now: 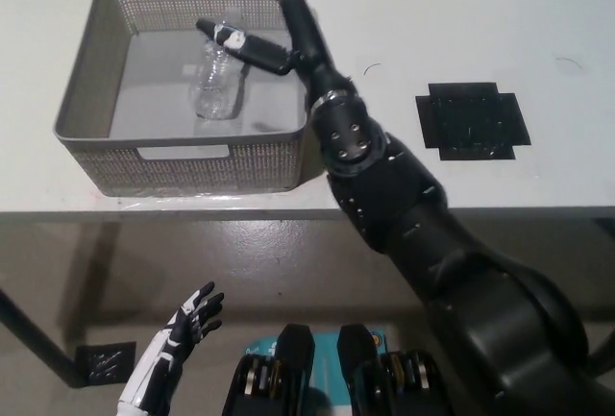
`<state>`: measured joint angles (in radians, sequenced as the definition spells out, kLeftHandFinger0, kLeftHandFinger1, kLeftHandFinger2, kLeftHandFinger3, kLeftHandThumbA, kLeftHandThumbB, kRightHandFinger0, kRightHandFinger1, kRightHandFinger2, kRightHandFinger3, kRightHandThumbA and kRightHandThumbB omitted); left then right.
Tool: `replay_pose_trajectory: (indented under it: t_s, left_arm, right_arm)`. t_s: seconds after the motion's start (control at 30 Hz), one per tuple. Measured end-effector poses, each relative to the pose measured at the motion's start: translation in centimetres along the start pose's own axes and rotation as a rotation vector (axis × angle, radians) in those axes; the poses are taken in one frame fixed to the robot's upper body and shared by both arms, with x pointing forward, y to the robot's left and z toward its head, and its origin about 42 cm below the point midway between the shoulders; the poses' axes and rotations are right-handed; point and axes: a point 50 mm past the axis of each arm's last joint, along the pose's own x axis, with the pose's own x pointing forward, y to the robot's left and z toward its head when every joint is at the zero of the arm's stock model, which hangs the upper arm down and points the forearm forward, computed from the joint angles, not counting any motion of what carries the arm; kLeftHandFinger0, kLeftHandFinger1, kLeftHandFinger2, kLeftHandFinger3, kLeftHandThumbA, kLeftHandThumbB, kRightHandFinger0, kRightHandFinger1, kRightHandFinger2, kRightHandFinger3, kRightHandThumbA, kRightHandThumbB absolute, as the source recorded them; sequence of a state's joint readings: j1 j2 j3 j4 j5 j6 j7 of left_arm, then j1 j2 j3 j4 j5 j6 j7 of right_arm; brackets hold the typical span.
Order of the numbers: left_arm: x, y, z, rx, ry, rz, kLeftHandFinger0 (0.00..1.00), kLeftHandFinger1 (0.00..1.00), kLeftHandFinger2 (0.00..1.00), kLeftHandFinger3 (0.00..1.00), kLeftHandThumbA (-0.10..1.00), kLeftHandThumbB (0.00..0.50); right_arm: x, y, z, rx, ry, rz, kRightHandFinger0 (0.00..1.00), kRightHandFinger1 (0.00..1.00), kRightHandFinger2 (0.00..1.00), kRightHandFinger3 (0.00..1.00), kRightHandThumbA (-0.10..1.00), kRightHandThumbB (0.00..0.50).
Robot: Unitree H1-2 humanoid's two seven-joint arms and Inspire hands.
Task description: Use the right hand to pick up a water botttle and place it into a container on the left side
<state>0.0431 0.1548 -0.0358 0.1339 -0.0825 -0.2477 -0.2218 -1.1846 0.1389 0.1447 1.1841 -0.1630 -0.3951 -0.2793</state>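
White and broad, the table (500, 32) filled the upper part of the scene, with a grey floor showing below its front edge. On its left part sat the grey mesh basket (91, 99), a rectangular container with handle slots in its near and far walls. The black right arm (404, 205) rose from the lower right and stretched over the basket's right wall. Right of the basket, well apart from it, a black cross-shaped mat (472, 119) lay flat on the table. The right hand (279, 36) hung above the basket's right half with its fingers spread wide and nothing in them; one finger pointed toward the basket's far wall, another reached left over the interior. The clear water bottle (216, 85) lay on the basket's floor, near the middle, just below that reaching finger. Below the basket, past the table's front edge, the white left hand (187, 325) rested low with fingers apart, holding nothing.
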Motion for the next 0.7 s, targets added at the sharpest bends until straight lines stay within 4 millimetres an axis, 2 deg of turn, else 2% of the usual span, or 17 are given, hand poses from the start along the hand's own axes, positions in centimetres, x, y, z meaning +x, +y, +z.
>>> replay_pose_trajectory:
  t_s: [0.07,0.17,0.23,0.37,0.43,0.57,0.7]
  left_arm:
    - [0.0,0.0,0.0,0.001,0.002,0.0,1.0,1.0,1.0,1.0,1.0,0.197]
    - [0.0,0.0,-0.1,0.001,0.004,0.0,1.0,1.0,1.0,1.0,1.0,0.203]
    - [-0.1,0.0,-0.1,0.0,0.006,0.0,1.0,1.0,1.0,1.0,1.0,0.206]
    - [-0.2,0.0,-0.3,-0.001,0.012,0.001,1.0,1.0,1.0,1.0,1.0,0.215]
    - [-0.2,0.0,-0.3,-0.002,0.015,0.001,1.0,1.0,1.0,1.0,1.0,0.201]
    - [-0.3,0.0,-0.4,-0.002,0.018,0.002,1.0,1.0,1.0,1.0,1.0,0.204]
    - [-0.3,0.0,-0.5,-0.002,0.02,0.002,1.0,1.0,1.0,1.0,1.0,0.203]
  right_arm:
    - [0.0,-0.9,0.4,0.007,-0.036,-0.016,1.0,1.0,1.0,1.0,1.0,0.426]
    - [-0.7,-2.4,0.6,0.019,-0.091,-0.048,1.0,1.0,1.0,1.0,1.0,0.427]
    - [-1.5,-3.2,0.3,0.025,-0.106,-0.066,1.0,1.0,1.0,1.0,1.0,0.396]
    - [-4.1,-5.0,-1.1,0.034,-0.118,-0.104,1.0,1.0,1.0,1.0,1.0,0.418]
    - [-5.9,-5.9,-2.3,0.037,-0.109,-0.126,1.0,1.0,1.0,1.0,1.0,0.388]
    - [-10.2,-7.9,-4.4,0.031,-0.096,-0.171,1.0,1.0,1.0,1.0,1.0,0.407]
    - [-16.3,-9.7,-7.1,0.023,-0.05,-0.215,1.0,1.0,1.0,1.0,1.0,0.376]
